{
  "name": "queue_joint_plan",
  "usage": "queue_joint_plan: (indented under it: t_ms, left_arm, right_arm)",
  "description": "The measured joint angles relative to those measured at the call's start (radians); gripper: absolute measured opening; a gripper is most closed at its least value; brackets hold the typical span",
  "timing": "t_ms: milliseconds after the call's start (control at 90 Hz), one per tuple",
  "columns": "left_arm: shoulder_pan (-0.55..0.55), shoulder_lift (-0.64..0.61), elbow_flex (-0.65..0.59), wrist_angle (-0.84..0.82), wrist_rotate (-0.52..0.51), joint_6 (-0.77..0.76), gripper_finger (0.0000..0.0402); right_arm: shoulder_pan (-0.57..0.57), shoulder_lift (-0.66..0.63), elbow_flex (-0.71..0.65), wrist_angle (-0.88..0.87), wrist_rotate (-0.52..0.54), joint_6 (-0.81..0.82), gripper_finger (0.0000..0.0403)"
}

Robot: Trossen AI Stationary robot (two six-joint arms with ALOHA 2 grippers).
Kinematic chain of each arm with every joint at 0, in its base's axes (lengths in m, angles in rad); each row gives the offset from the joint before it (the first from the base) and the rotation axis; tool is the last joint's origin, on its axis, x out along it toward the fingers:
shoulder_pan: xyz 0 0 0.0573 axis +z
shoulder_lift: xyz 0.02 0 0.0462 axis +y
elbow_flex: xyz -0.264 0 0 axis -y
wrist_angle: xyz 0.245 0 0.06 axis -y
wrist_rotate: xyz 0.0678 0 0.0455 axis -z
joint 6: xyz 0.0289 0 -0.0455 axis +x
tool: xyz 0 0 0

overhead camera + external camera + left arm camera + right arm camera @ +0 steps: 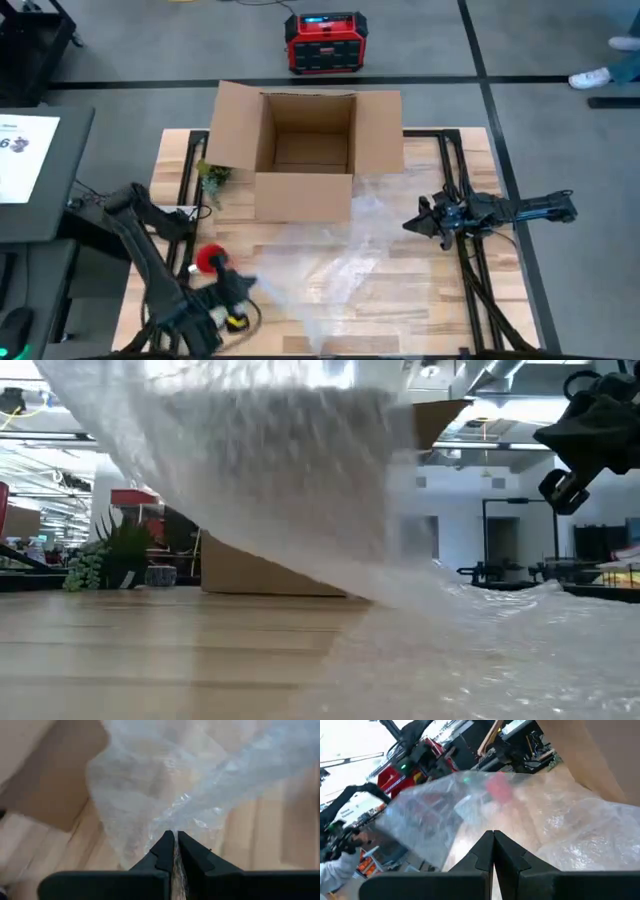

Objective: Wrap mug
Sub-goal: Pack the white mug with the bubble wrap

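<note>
Left arm reaches along the near-left part of the wooden table [420,300]. Left gripper [243,287] is raised near the front edge; in its wrist view the fingers [165,851] are pressed together, pinching an edge of the bubble wrap [340,255]

Red mug [211,259] just beside the left gripper, on its far-left side, near the wrap's left edge. Through the wrap in the right wrist view it shows only as a red blur [497,787]

Small green plant [213,176] at the far left, touching or just beside the left flap of the cardboard box [305,150]. Box open, flaps up, at table centre-far

Bubble wrap spreads from the box's front across the middle and toward the near edge. In the low view a sheet of it [270,470] hangs lifted above the tabletop, the rest lying crumpled at right

Right gripper [420,224] hovers at the wrap's right edge, mid-right of the table. Its fingers [482,851] are closed together; cannot tell whether wrap is caught between them

Red and black case [326,43] on the floor beyond the table
</note>
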Motion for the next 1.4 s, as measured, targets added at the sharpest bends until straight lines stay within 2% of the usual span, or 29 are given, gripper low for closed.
queue_joint_plan:
  t_ms: [156, 256, 356, 611, 689, 744, 811, 978, 1111, 1222, 1400]
  left_arm:
    - [0.018, -0.092, -0.128, -0.03, 0.016, -0.111, 0.001]
    - [0.021, -0.129, -0.139, -0.124, 0.066, -0.173, 0.0036]
    - [0.02, -0.159, -0.135, -0.205, 0.068, -0.213, 0.0067]
    - [0.028, -0.288, -0.101, -0.201, 0.019, -0.144, 0.0137]
    - [0.028, -0.328, -0.085, -0.176, -0.051, -0.139, 0.0146]
    - [0.022, -0.349, -0.084, -0.11, -0.115, -0.082, 0.0147]
    - [0.026, -0.358, -0.084, 0.03, -0.145, 0.059, 0.0146]
    - [0.097, -0.288, -0.083, 0.466, -0.077, 0.47, 0.0133]
    - [0.157, -0.17, -0.084, 0.742, -0.043, 0.699, 0.0126]
    - [0.226, -0.063, -0.084, 0.854, 0.001, 0.737, 0.0123]
    - [0.341, 0.083, -0.084, 0.892, 0.123, 0.593, 0.0122]
  right_arm:
    - [0.03, 0.0, 0.0, 0.0, 0.0, -0.004, 0.0]
    - [0.05, 0.0, 0.0, 0.0, 0.0, -0.006, 0.0]
    - [0.071, 0.0, 0.0, -0.001, 0.001, -0.006, 0.0]
    - [0.111, 0.003, 0.0, -0.001, 0.004, -0.049, 0.0]
    - [0.119, 0.012, 0.0, -0.001, 0.004, -0.05, 0.0]
    - [0.128, 0.022, 0.0, -0.001, 0.004, -0.048, 0.0]
    - [0.138, 0.036, 0.0, 0.002, 0.004, -0.047, 0.0]
    - [0.151, 0.099, 0.0, 0.014, -0.003, 0.038, 0.0]
    - [0.209, 0.203, 0.004, 0.021, 0.003, 0.068, 0.0]
    - [0.276, 0.331, 0.037, 0.017, 0.057, 0.116, 0.0]
    - [0.398, 0.583, 0.101, 0.005, 0.097, 0.234, 0.0]
